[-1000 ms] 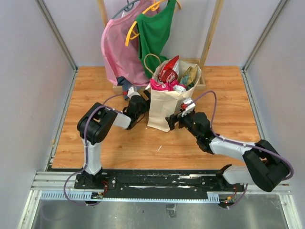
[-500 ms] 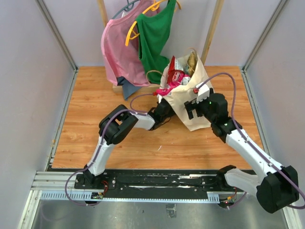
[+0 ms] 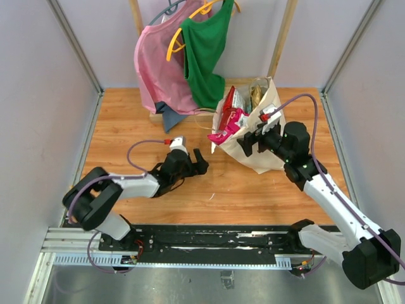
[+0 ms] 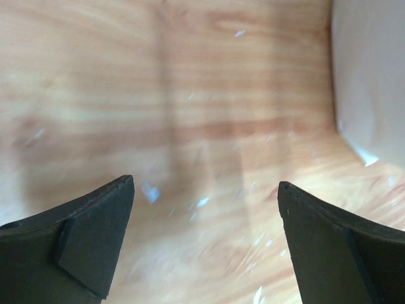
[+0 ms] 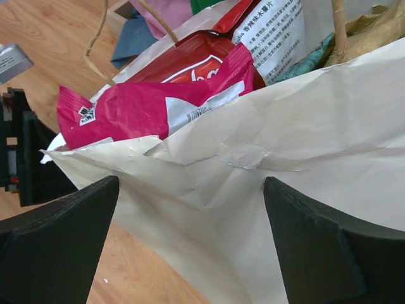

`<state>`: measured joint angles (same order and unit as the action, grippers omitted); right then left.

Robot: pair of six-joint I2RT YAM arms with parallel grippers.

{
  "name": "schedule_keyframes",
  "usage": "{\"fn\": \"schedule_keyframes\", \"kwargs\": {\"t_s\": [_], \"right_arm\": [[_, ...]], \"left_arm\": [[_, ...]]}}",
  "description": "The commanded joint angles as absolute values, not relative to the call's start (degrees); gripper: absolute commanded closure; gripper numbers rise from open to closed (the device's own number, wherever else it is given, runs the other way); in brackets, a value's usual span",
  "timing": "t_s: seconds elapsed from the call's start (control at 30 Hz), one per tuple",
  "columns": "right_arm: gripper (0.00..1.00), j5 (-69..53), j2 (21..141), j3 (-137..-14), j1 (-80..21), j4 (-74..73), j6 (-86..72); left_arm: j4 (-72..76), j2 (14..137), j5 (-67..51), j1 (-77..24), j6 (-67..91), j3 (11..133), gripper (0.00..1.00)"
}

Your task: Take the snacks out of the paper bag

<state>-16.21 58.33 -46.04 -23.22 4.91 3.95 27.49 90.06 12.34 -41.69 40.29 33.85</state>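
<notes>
**Right hand** (image 3: 250, 143) – fingers spread to their widest, gripping nothing. It is pressed up to the paper bag (image 3: 254, 157), whose creased cream wall fills most of the gap between the fingers in the right wrist view; whether the pads touch the paper cannot be told. Just beyond the fingers, at the bag's mouth, a magenta packet (image 5: 126, 117) juts over the rim towards the hand's left. Behind it lies a red packet (image 5: 190, 60), and further in a white-backed packet (image 5: 272, 31) with printed text. A twisted loop handle (image 5: 95, 44) rises above the magenta packet. The bag leans, its mouth tipped away from this hand and towards the other.

**Left hand** (image 3: 195, 162) – likewise fully open and empty, low over the wooden counter (image 4: 190, 95). Only bare wood lies between its fingers; the bag's pale side shows ahead and to the hand's right, apart from it.

Beyond both hands, at the far edge of the counter, hang a pink garment (image 3: 158, 63) and a green garment (image 3: 205, 44).
</notes>
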Motion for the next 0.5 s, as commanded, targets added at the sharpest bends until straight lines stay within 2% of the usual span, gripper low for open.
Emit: {"fn": "schedule_keyframes", "kwargs": {"t_s": [0.0, 0.27, 0.33, 0.47], "right_arm": [[0.02, -20.24, 55.50, -44.95, -23.91, 6.51, -1.71], [0.01, -21.06, 48.05, -47.07, -25.26, -1.20, -3.75], [0.01, -17.85, 45.13, -46.43, -25.80, -1.25, -5.12], [0.02, -3.69, 38.99, -40.51, -25.84, 3.36, -13.85]], "left_arm": [[20.00, 79.10, 17.96, -42.36, 38.19, 25.19, 0.00], [7.59, 55.35, 25.26, -39.54, 32.47, 26.81, 0.00], [6.70, 53.78, 21.02, -36.25, 31.17, 29.07, 0.00], [4.02, 57.76, 13.43, -32.79, 27.77, 37.39, 0.00]]}}
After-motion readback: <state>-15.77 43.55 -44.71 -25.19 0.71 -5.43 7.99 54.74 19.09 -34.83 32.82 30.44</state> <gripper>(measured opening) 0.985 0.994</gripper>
